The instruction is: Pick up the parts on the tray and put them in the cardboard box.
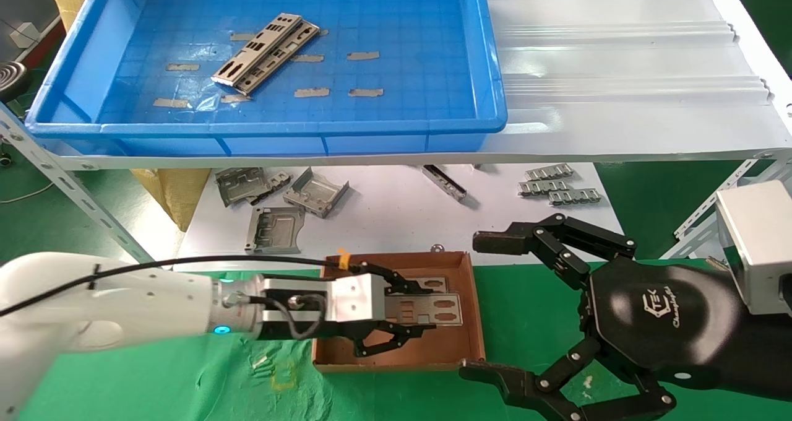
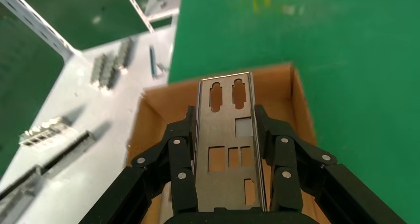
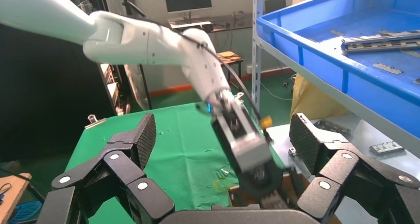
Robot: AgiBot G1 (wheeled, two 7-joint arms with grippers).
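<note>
Holding one part tight by its long edges, the left gripper hangs over the cardboard box, with another plate under it. Two more parts wait in the tray. The right gripper sits wide apart beside the box.

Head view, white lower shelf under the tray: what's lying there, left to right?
Squarish grey stamped brackets → a lone narrow metal strip → a cluster of small toothed strips. Nearer than all of these, the left gripper holds a part over the cardboard box.
</note>
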